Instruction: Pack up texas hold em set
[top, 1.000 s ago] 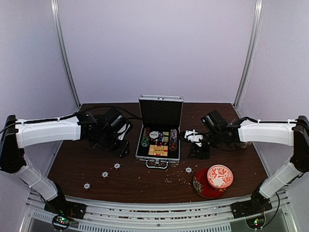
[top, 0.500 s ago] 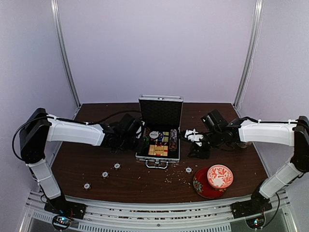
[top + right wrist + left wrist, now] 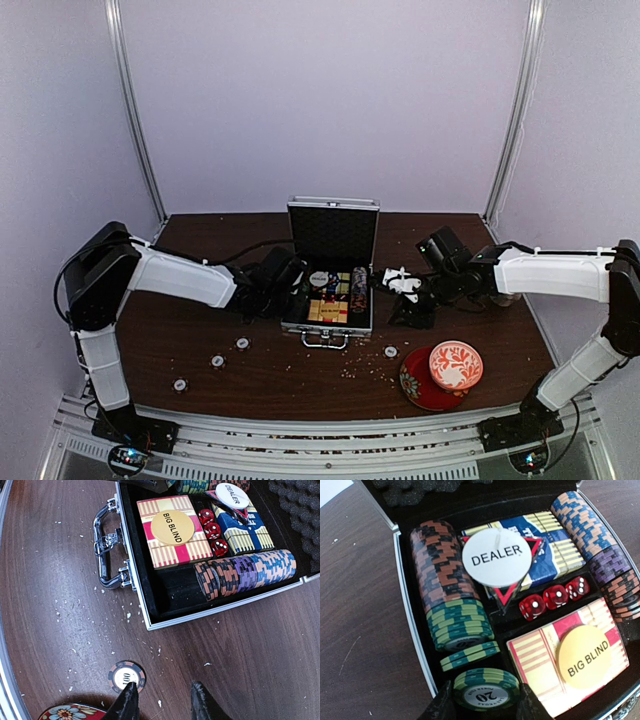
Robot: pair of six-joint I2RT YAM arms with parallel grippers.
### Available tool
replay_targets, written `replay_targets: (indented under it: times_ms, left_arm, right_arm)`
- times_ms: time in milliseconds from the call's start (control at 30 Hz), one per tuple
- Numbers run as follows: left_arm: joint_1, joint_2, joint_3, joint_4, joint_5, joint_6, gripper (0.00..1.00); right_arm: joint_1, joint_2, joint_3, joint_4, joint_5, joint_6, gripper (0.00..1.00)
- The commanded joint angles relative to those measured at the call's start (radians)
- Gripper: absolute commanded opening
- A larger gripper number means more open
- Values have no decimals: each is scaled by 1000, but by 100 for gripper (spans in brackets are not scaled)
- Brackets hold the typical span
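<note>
We are pinching a stack of green chips [image 3: 486, 690] in our left gripper [image 3: 485, 707] over the nine o'clock chip row [image 3: 449, 595] of the open briefcase [image 3: 333, 235], seemingly to seat it, while our right gripper [image 3: 161, 702] is hovering at three o'clock, fingers spread and empty.

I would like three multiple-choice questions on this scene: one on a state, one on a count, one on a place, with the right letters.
1. The case lid is: A open; B shut; C removed.
2. The red dice number: A two; B five; C three.
3. The BIG BLIND button lies: A on the lid; B on the red-and-tan card box; C among the dice.
Key: A, the lid stands upright; C, three lie in a row; B, it rests on that box.
</note>
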Motion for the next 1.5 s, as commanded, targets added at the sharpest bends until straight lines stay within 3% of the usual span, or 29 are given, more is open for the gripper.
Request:
replay_targets:
  times_ms: [0,500,733,1033,1267,1467]
  left_arm:
    - [-4,6,15,44,-38,5,32]
    - [-3,64,39,100,-70,36,35]
    - [-3,61,58,56,-79,36,51]
    - [-3,-22,51,-56,14,63,68]
    - [-3,-127,-1,-130,78,77,69]
    - [16,-124,5,-204,90,72,68]
  right_arm:
    - [-6,17,19,1,17,2,37]
    - [-5,32,22,-1,14,2,37]
    - [-6,36,21,-2,13,1,37]
    - [-6,49,24,-7,7,-1,37]
    - [-4,53,24,-7,3,0,37]
    - [-4,56,28,-10,1,-4,37]
